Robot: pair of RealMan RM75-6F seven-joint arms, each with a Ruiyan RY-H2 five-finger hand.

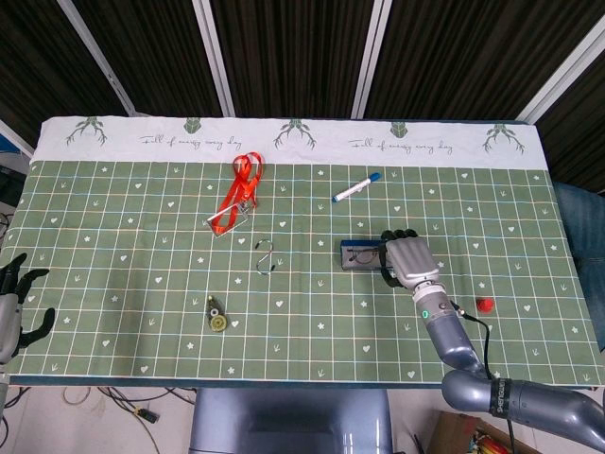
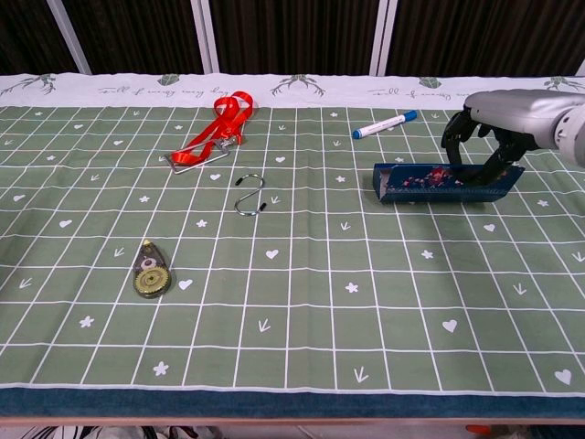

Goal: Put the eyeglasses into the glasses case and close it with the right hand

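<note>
Right hand (image 2: 484, 137) arched over the right end of the glasses case (image 2: 445, 181), fingers curled down onto its lid, pressing rather than gripping. Case was still open; best to push straight down, evenly, so the case did not skid on the surface (image 2: 292, 302). Case: long, dark blue, floral print, lying flat below the marker (image 2: 385, 123). Eyeglasses visible inside.

Right hand (image 1: 408, 258) curled palm-down; left hand (image 1: 17, 301) spread.
</note>
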